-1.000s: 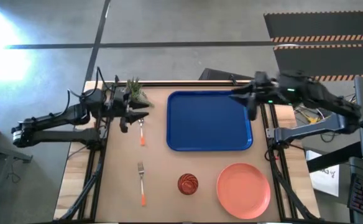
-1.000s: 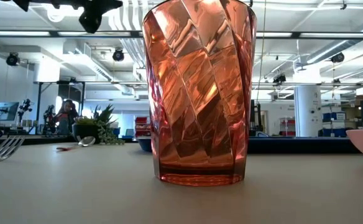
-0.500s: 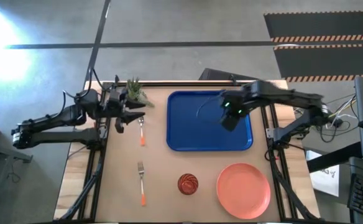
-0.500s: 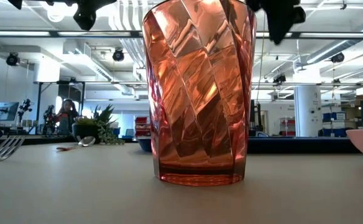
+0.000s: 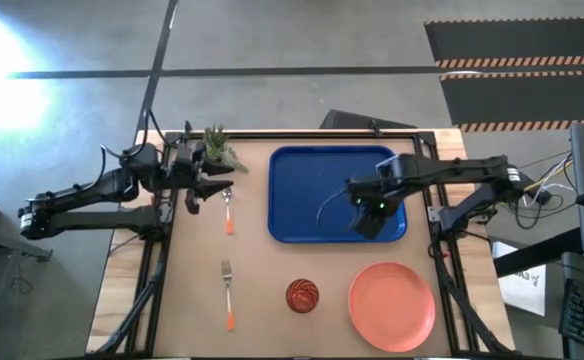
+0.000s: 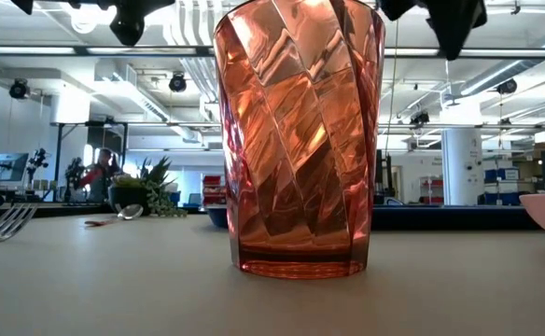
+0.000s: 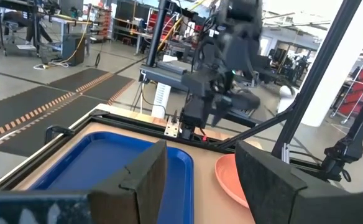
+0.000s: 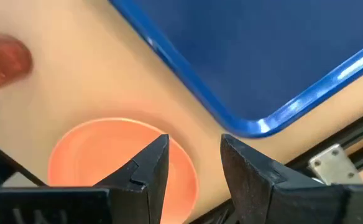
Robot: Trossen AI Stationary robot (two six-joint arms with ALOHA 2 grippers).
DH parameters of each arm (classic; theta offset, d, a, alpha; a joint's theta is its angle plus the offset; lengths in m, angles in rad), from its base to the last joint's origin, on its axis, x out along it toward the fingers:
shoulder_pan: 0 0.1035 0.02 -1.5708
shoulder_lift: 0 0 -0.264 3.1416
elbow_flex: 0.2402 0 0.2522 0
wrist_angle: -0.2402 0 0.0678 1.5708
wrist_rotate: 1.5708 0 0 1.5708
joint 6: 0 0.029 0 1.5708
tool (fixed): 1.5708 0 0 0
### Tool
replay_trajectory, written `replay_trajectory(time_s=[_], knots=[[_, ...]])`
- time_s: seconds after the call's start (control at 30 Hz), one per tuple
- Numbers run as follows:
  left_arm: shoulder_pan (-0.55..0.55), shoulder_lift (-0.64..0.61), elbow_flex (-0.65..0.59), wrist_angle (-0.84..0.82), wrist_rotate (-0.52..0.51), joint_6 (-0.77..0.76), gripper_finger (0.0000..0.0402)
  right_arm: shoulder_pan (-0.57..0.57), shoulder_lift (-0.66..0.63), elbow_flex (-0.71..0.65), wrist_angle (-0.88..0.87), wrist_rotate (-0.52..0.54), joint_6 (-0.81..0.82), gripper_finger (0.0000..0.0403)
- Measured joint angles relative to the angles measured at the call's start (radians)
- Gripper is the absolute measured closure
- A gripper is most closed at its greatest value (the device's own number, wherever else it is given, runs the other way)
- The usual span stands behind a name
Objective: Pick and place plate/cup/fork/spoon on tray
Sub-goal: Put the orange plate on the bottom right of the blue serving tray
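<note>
- My right gripper (image 5: 369,222) has its jaws apart with nothing between them; it hangs over the tray's corner nearest the plate. My left gripper (image 5: 204,188) hovers beside the tray, above the spoon's head, its jaws also apart and empty.
- The tray (image 5: 312,200) is a bright blue rectangle with a raised rim, and nothing lies in it, so by my reckoning no item has been placed: all four are left to do.
- The plate (image 5: 392,305), salmon-pink and flat, sits on the table just off the tray's corner under my right gripper; my right wrist view looks past my fingers straight at it, so I judge it my first pick.
- The cup (image 5: 303,294), dark red with an orange pattern, stands upright off the tray's long edge, just beside the plate.
- The spoon (image 5: 228,211) lies beside the tray's short edge, near the potted plant (image 5: 216,146).
- The fork (image 5: 228,291) lies farther from the tray, past the spoon, level with the cup.
</note>
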Motion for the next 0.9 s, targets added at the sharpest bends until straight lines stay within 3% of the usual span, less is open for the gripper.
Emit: replay_trajectory(time_s=[0.23,0.47,0.77,0.9], knots=[[0.0,0.006,0.0,0.001,0.001,0.0,0.0228,0.149,0.037,-0.042,0.014,-0.048,0.147,0.0268],[0.0,0.007,0.0,0.005,0.001,0.0,0.0228,0.269,0.067,-0.2,0.112,-0.089,0.241,0.0268],[0.0,0.008,0.0,0.019,0.001,-0.006,0.0228,0.282,0.087,-0.444,0.394,-0.125,0.209,0.0268],[0.0,0.008,0.0,0.019,0.001,-0.027,0.0228,0.267,0.073,-0.514,0.435,-0.128,0.199,0.0252]])
